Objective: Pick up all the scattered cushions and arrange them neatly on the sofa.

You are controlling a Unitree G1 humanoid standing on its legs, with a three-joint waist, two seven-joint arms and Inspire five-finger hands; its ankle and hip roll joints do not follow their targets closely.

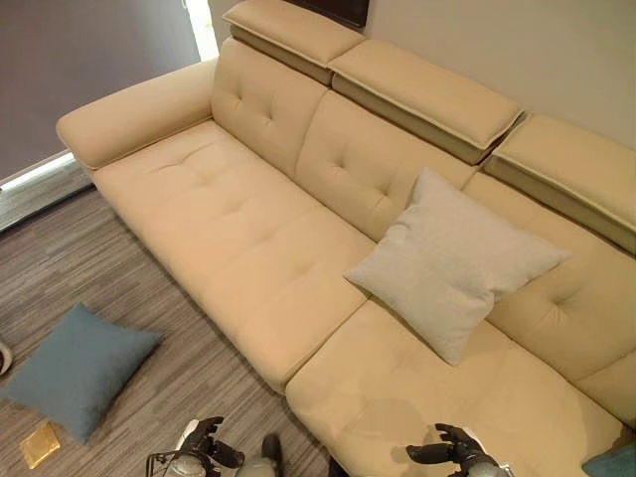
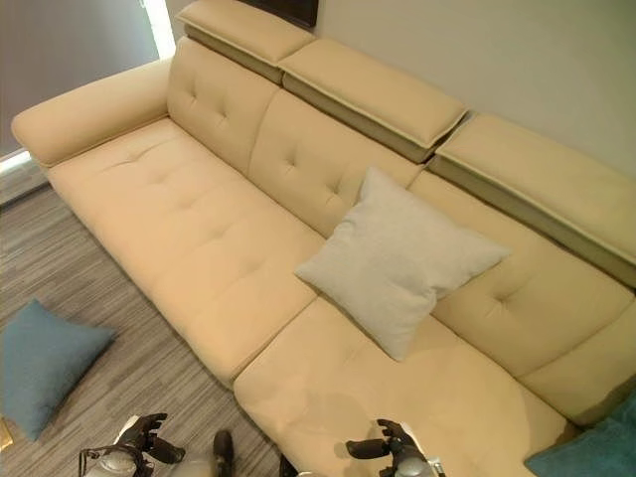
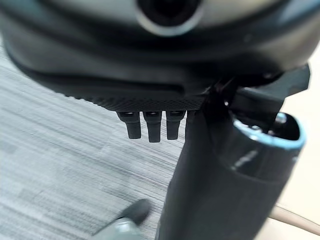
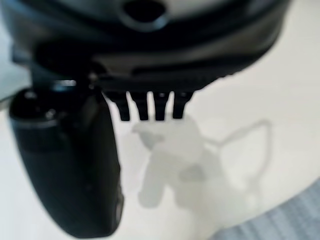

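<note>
A long cream leather sofa [image 1: 248, 248] with tufted back cushions and padded headrests runs diagonally across the grey striped wood-look floor [image 1: 119, 268]. A pale grey square fabric cushion [image 1: 452, 260] leans against the sofa's backrest near the middle of its length, standing on one corner on the seat where two seat sections meet. A teal blue square fabric cushion [image 1: 78, 368] lies flat on the floor in front of the sofa's armrest end, well apart from the seat edge. Just beside its near corner lies a small flat yellow-tan object [image 1: 40, 444]; what it is cannot be told. The corner of another teal fabric cushion [image 2: 596, 449] sits on the seat at the sofa's far right end, cut off by the picture's edge.

The left robot hand [image 1: 207, 442] hangs low over the floor in front of the sofa, near its front edge; its fingers [image 3: 150, 127] point straight out and hold nothing. The right robot hand [image 1: 447, 447] hovers over the front edge of the sofa's right seat section; its fingers [image 4: 150, 107] are likewise straight and empty, casting a shadow on the cream seat below.
</note>
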